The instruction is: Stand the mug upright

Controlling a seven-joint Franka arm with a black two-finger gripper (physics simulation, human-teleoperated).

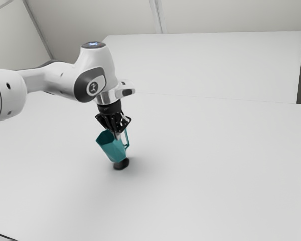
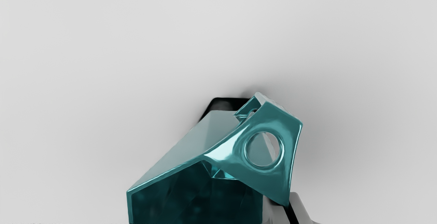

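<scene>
In the exterior view the gripper [image 1: 117,134] points down at the rim of the teal mug [image 1: 113,146]. The mug is tilted, its open end up toward the exterior view's left and its handle on the exterior view's right. In the wrist view the gripper [image 2: 289,213] has its fingers on either side of the mug's edge beside the handle, closed on it. The mug [image 2: 184,142] shows its dark inside and its faceted outer wall. A black piece [image 2: 223,104] sits at its lower end; whether it belongs to the mug I cannot tell.
The white table [image 1: 205,175] stretches around the mug, with a soft shadow near the black piece. A pale panel [image 1: 205,65] stands behind the table, and a dark edge crosses the exterior view's lower left corner.
</scene>
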